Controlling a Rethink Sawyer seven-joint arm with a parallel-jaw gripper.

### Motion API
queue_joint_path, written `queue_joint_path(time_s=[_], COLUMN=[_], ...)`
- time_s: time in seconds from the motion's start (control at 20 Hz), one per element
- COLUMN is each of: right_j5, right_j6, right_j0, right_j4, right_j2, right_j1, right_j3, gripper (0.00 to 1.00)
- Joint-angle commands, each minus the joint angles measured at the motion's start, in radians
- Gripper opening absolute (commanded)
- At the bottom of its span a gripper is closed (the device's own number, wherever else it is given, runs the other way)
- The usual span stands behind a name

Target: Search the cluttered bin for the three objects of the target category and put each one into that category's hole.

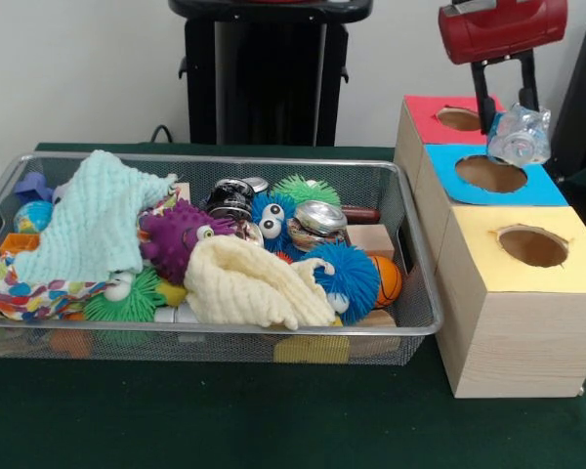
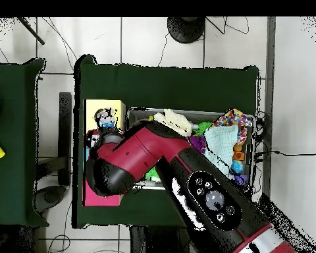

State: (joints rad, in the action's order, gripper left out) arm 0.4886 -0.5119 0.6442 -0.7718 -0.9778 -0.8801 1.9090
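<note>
My gripper (image 1: 511, 117) hangs at the far right, shut on a wrinkled clear plastic bottle (image 1: 520, 137). It holds the bottle in the air over the yellow-topped box, near its hole (image 1: 490, 174). The wire mesh bin (image 1: 225, 161) lies to the left, packed with toys and cloths. No other clear bottle shows in it. In the overhead view the arm (image 2: 141, 155) covers the boxes' middle and part of the bin (image 2: 247, 120).
Three wooden boxes stand in a row right of the bin: red top, blue top, yellow top (image 1: 498, 274), each with a round hole. The bin holds fuzzy spiky balls (image 1: 176, 239), shiny cans (image 1: 318, 219), a pale green cloth (image 1: 93, 220) and a cream cloth (image 1: 244, 283).
</note>
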Motion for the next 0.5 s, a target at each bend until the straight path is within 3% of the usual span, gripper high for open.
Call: queue_joint_path(time_s=[0.05, 0.5], right_j5=[-0.012, -0.051], right_j6=[0.118, 0.231], right_j0=[0.018, -0.063], right_j4=[-0.094, -0.158], right_j2=[0.055, 0.12], right_j1=[0.04, 0.023], right_j3=[0.069, 0.072], gripper=[0.0, 0.0])
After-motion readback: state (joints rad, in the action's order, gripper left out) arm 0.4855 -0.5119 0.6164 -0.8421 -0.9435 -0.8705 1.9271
